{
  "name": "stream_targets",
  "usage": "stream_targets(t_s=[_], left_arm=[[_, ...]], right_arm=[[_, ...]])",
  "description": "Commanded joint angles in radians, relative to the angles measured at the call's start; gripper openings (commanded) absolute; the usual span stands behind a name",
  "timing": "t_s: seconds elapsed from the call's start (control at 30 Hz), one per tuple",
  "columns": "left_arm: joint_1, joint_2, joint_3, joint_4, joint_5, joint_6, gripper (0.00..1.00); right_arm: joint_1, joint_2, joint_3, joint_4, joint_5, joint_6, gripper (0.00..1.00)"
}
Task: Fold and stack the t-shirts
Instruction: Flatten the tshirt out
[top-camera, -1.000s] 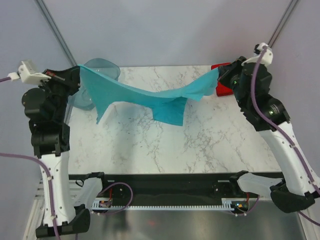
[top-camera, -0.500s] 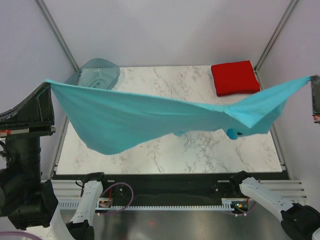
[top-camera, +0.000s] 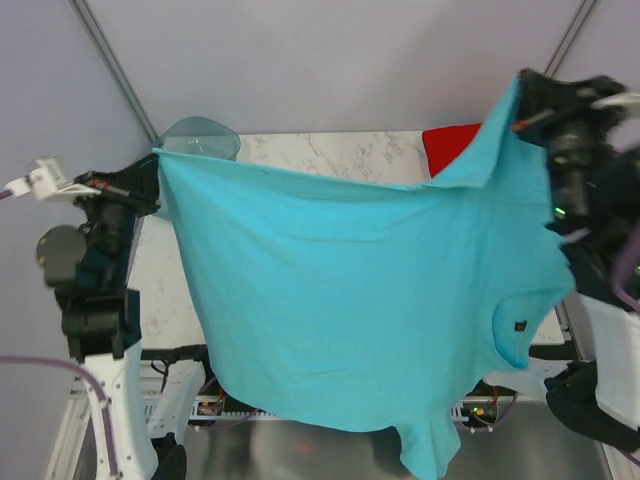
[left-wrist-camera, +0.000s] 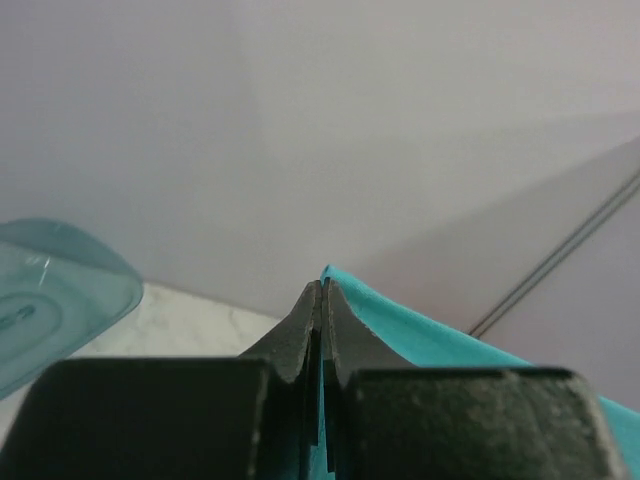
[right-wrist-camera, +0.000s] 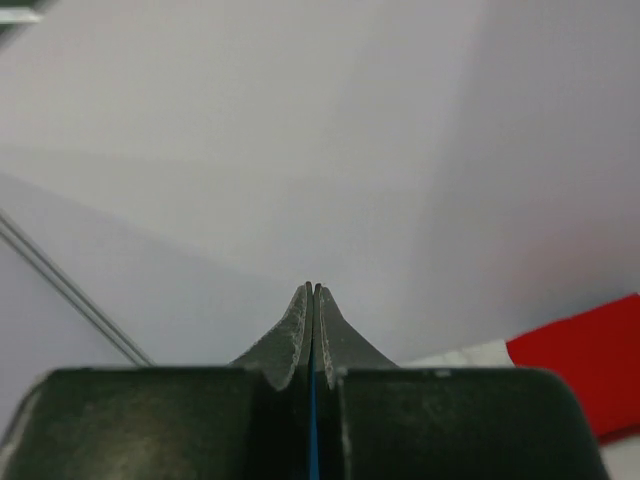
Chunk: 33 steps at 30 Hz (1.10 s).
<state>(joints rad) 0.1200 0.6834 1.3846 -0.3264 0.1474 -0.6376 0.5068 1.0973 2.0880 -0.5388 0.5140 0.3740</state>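
Note:
The turquoise t-shirt (top-camera: 350, 300) hangs spread wide in the air between both arms and hides most of the table in the top view. My left gripper (top-camera: 157, 158) is shut on its upper left corner. In the left wrist view the left gripper (left-wrist-camera: 322, 287) pinches turquoise cloth (left-wrist-camera: 420, 325) that runs off to the right. My right gripper (top-camera: 518, 92) is shut on the shirt's upper right corner, and in the right wrist view the right gripper (right-wrist-camera: 313, 290) holds a thin blue edge. The red t-shirt (top-camera: 450, 140), folded, lies at the back right, also in the right wrist view (right-wrist-camera: 585, 360).
A translucent teal plastic tray (top-camera: 200, 137) stands at the table's back left corner and shows in the left wrist view (left-wrist-camera: 50, 295). Marble table top (top-camera: 330, 150) is visible along the back edge and down the left side. Grey walls with diagonal frame bars enclose the space.
Both arms have swung so the turquoise shirt, earlier stretched low across the table, now hangs up toward the camera as a broad flat sheet. The grips have not changed.

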Motion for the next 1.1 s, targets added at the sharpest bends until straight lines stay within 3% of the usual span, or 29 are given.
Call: stream_targets(t_s=[0.0,0.2,0.27,0.33,0.53,0.77,0.9,1.07], left_arm=[[-0.002,0.068,-0.197,0.027,-0.081,0.081,0.02],[0.0,0.178,-0.53,0.323,-0.202,0.163,0.02],[0.0,0.293,-0.594,0.419,-0.256,0.194,0.02],[0.009,0.463,-0.563,0.438,-0.269,0.231,0.02],[0.061,0.787,-0.347,0.425,-0.237,0.239,0.02],[0.064,0.999,-0.199,0.449,-0.21,0.227,0.02],[0.066,1.084,-0.151,0.448,-0.195,0.225,0.02],[0.067,1.068,-0.18,0.446,-0.163,0.253,0.02]], right_arm=[[-0.001,0.118,-0.234,0.174,0.015,-0.122,0.0],[-0.068,0.284,-0.623,0.541,-0.119,-0.11,0.0],[-0.08,0.416,-0.702,0.666,-0.181,-0.106,0.0],[-0.102,0.587,-0.703,0.767,-0.201,-0.068,0.0],[-0.149,1.009,-0.524,0.89,-0.328,-0.02,0.0],[-0.189,1.297,-0.124,0.752,-0.377,-0.021,0.0],[-0.22,1.352,-0.042,0.723,-0.413,0.005,0.0],[-0.24,1.297,-0.04,0.608,-0.42,0.02,0.0]])
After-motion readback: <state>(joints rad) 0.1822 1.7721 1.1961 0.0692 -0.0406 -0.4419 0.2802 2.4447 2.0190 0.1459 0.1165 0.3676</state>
